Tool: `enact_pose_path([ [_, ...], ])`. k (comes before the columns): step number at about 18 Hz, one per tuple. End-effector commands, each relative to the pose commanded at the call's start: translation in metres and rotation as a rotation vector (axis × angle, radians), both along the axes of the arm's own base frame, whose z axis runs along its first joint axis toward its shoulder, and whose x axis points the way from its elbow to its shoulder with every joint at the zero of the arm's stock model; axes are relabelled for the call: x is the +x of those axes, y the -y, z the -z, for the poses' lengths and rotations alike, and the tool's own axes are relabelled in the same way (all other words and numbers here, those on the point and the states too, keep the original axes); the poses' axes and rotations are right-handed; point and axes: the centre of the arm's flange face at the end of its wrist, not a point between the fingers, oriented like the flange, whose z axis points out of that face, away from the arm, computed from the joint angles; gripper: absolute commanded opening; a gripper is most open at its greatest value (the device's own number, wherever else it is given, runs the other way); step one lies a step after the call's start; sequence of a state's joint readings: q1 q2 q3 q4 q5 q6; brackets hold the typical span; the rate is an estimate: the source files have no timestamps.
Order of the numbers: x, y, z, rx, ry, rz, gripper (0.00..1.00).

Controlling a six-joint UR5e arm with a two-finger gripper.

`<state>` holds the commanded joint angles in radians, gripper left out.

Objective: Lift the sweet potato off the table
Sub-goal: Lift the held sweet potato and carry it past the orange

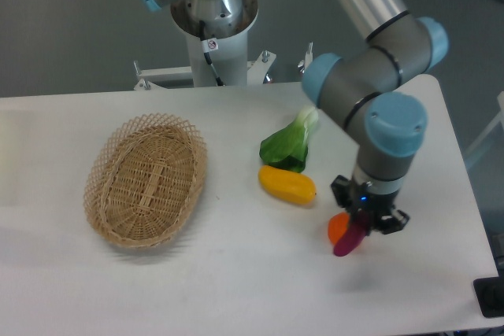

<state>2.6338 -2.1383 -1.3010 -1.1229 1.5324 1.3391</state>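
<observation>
The sweet potato (350,239) is a small dark purple-magenta tuber. It hangs tilted from my gripper (361,223), which is shut on its upper end and holds it well above the white table (236,273) at the right. An orange (338,227) sits on the table right behind the sweet potato, partly hidden by it and by the gripper. The gripper's fingers are visible below the wrist.
A yellow oblong vegetable (287,184) lies left of the gripper, with a green leafy vegetable (288,145) just behind it. A wicker basket (147,179) stands at the left. The robot base (213,21) is at the back. The table's right edge is close by.
</observation>
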Motion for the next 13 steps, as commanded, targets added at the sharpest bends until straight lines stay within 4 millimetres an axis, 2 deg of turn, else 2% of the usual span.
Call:
enact_pose_path([
  [5,-0.025,0.013,0.005,-0.005,-0.012,0.025,0.29],
  [9,-0.039,0.022,0.002,-0.005,-0.022,0.039,0.29],
  [13,-0.046,0.022,-0.001,-0.002,-0.024,0.034,0.30],
])
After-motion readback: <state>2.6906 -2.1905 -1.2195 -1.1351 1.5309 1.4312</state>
